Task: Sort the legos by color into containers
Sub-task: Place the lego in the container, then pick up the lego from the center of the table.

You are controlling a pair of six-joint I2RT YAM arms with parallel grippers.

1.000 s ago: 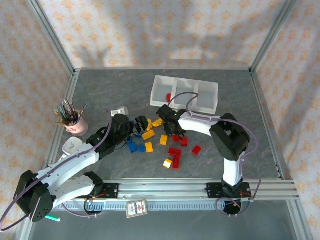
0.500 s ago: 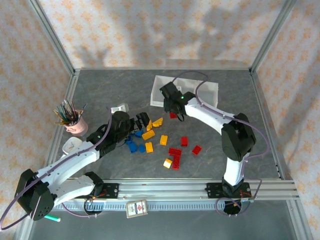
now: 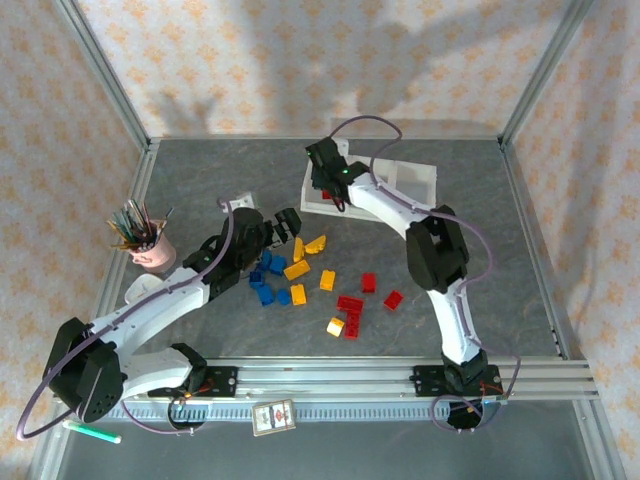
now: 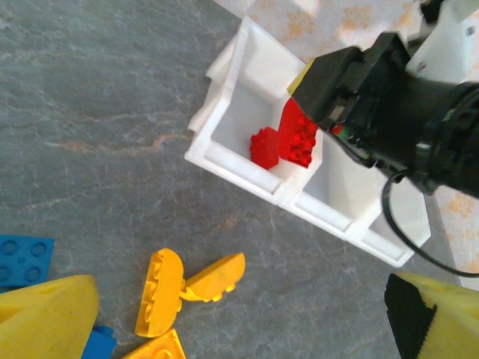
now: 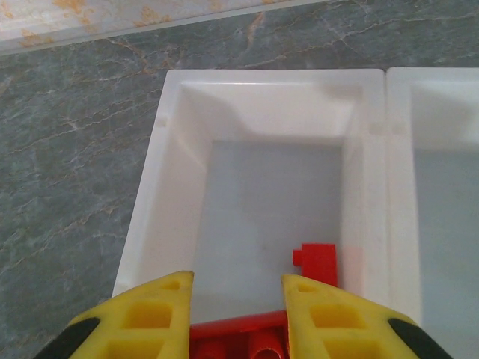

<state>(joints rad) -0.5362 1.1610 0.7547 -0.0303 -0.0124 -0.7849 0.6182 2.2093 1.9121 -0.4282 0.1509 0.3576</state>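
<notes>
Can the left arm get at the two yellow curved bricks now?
Probably yes: its open fingers hang near the yellow curved bricks with nothing between; the right arm is off at the tray.

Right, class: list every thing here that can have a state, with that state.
right gripper: shut on a red lego, over the left-end bin.
left gripper: open, holding nothing.
left-end bin: open-topped, a second red lego lying inside.
pink cup: upright, holding pens.
</notes>
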